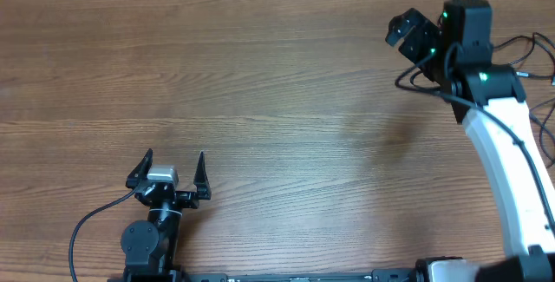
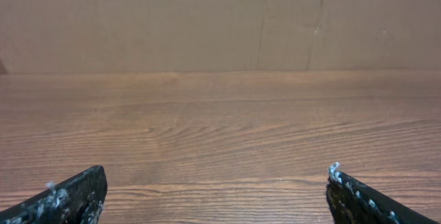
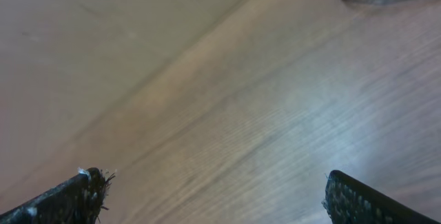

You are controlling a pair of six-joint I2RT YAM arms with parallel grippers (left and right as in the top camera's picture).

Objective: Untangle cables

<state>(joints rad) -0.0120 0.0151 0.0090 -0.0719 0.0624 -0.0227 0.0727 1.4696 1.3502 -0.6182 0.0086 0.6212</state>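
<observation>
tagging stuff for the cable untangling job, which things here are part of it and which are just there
Job:
thin black cord, mostly out of frame
left tool, open
right tool, open

Just there:
wooden table
left arm's own cable

There is one brown wood-grain tabletop (image 1: 277, 100) and two robot arms, one black arm (image 1: 149, 239) and one white-shelled arm (image 1: 507, 169). There are two black end effectors with two fingers each: the left end effector (image 1: 173, 159) and the right end effector (image 3: 212, 177). One thin black cable (image 3: 375, 1) shows in the right wrist view; overhead, the thin cords at the right edge are too tangled to count.
</observation>
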